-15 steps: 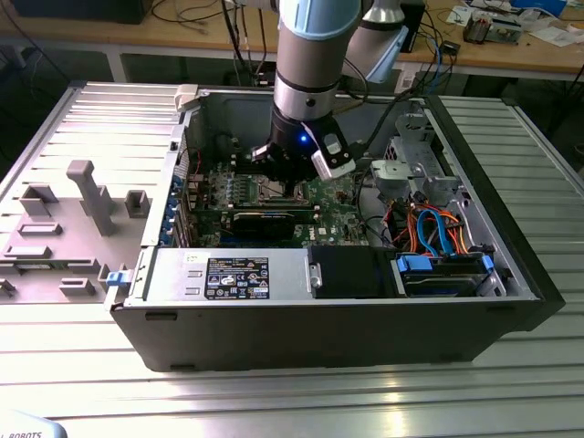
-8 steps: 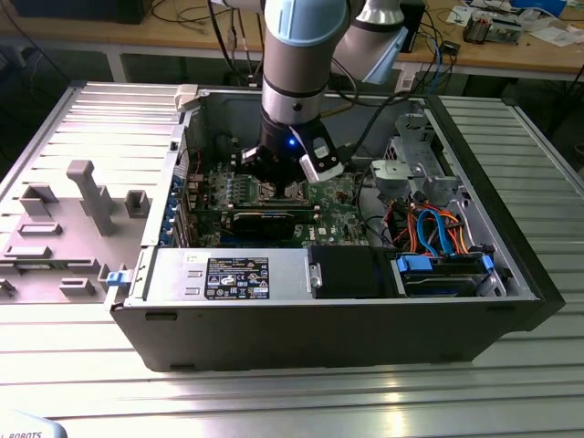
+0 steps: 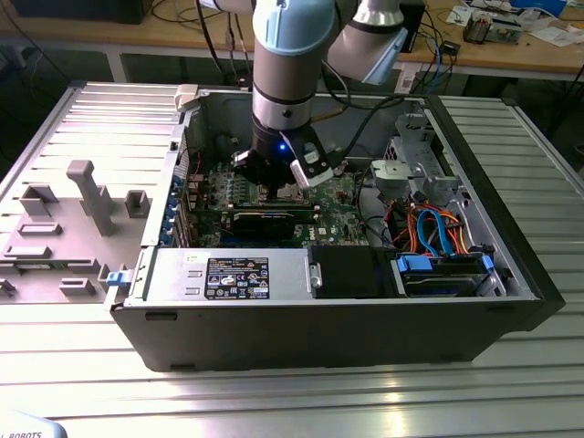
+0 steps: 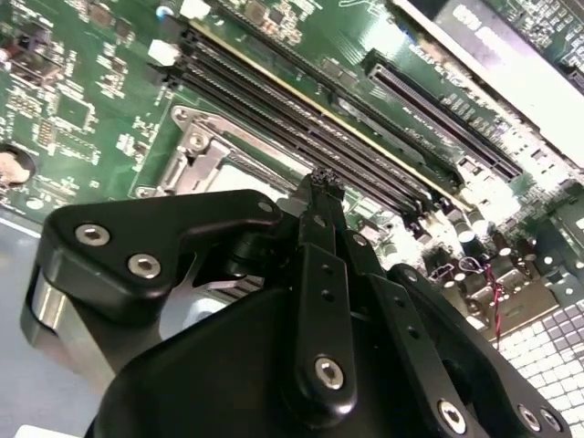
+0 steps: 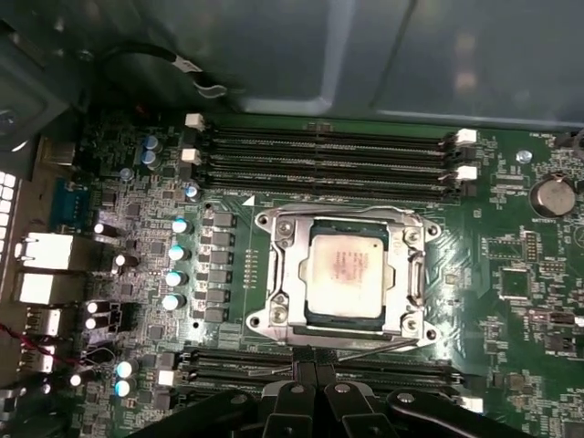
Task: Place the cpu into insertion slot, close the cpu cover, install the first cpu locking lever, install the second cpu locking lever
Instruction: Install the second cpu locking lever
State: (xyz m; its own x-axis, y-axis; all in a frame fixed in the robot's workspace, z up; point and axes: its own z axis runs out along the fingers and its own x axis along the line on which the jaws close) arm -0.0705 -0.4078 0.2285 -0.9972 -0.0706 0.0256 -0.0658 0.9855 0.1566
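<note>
silver-grey square cpu seated in silver-rimmed insertion slot | silver frame cpu cover down | levers unclear | black gripper at socket's 6 o'clock, jaws closed, empty

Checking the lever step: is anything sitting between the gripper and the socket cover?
Nothing visible does. In the first wrist view the gripper sits at the edge of the cover, which lies flat around the cpu.

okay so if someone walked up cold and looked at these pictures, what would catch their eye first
Likely the arm plunging into the open computer case, its gripper shut, tips just beside the socket. Next, in the first wrist view, the cpu lying in the insertion slot with the cpu cover framing it, amid green circuit board.
</note>
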